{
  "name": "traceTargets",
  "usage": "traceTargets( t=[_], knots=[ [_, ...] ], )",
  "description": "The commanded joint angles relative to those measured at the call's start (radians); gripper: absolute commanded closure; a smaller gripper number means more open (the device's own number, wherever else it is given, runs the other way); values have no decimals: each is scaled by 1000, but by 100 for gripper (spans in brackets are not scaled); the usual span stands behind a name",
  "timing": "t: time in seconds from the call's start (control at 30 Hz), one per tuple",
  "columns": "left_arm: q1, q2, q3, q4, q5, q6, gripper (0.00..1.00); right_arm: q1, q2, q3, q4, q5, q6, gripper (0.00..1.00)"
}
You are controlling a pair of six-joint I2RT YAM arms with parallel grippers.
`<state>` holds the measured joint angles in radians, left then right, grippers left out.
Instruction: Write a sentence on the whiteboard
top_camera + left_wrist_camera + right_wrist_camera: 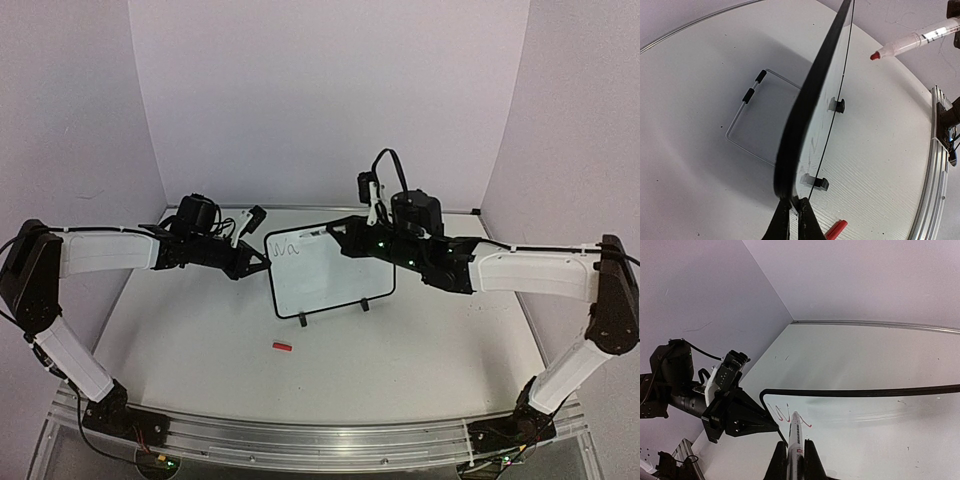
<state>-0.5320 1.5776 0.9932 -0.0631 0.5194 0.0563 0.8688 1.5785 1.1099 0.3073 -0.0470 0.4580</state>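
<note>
Top external view shows the small glossy whiteboard with a thin black rounded frame (pixel 340 285) standing upright mid-table, with the black tapered left gripper (pixel 262 263) pinching its left edge. The black right gripper (pixel 340 235) is clamped on a slim translucent marker with a red tip (pixel 794 432), which sits at the board's upper left corner. The sentence (pixel 776 411) is only a few thin strokes there, so the writing looks barely begun. To do this step well, the left pinch should brace the board against the pen's push, because the panel is very thin edgewise and rests only on small feet. The marker should meet the face roughly square and press lightly, travelling rightward in compact letters so that two lines fit. Whether the tip touches the surface right now I cannot tell. The matte white table (pixel 180 340) looks faintly ribbed toward its front, giving some friction underfoot, whereas the board face is slick and reflective — a tip will skate on it easily. The small red cylindrical cap (pixel 282 347) lies loose in front of the board, well apart from it, and the two black clip feet (pixel 840 105) grip its lower edge.
</note>
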Motion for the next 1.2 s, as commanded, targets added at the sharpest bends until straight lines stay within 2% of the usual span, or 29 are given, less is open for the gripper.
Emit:
traceTargets(
  t=[0.0, 1.17],
  knots=[
    [-2, 15, 18, -41, -68, 55, 100, -5, 38, 39, 33, -17, 4, 100],
    [-2, 20, 19, -43, -72, 57, 100, -6, 102, 74, -22, 53, -12, 100]
  ],
)
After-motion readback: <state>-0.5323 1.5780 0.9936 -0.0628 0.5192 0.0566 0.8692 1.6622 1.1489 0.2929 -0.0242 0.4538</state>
